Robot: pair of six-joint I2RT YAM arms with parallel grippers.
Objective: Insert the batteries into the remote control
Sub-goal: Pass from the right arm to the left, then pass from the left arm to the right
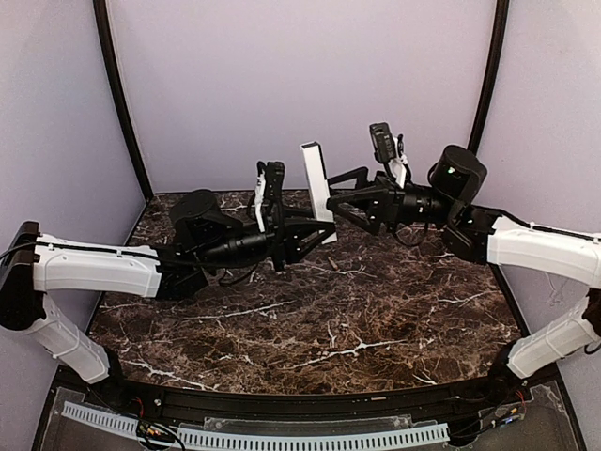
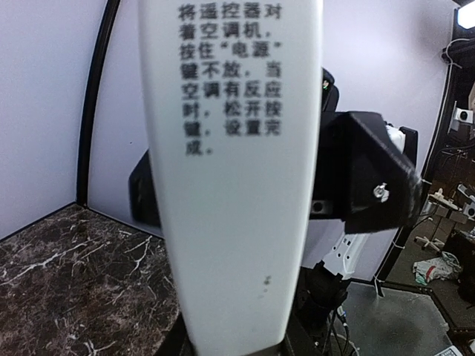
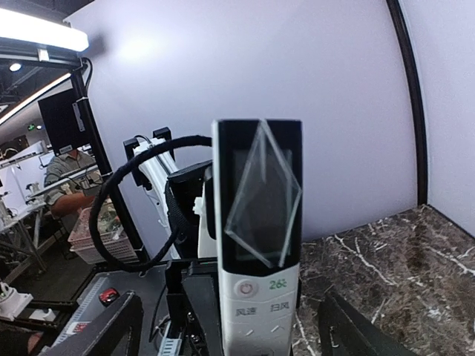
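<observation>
The remote control (image 1: pixel 313 169) stands upright in the air above the back of the table, between the two arms. My left gripper (image 1: pixel 308 237) is shut on its lower end. In the left wrist view its white printed back (image 2: pixel 234 185) fills the middle, rising from between my fingers (image 2: pixel 169 345). My right gripper (image 1: pixel 336 202) is open on the other side. In the right wrist view the remote's dark screen and buttons (image 3: pixel 260 222) face the camera, and my fingers (image 3: pixel 111 326) stand well apart from it on both sides. A battery lies on the table just below the remote.
The dark marble table (image 1: pixel 310 319) lies below. Lilac walls with black corner poles (image 1: pixel 120 103) close in the back and sides. A perforated white strip (image 1: pixel 282 437) runs along the near edge. A black cable loop (image 3: pixel 122 215) hangs by the left arm.
</observation>
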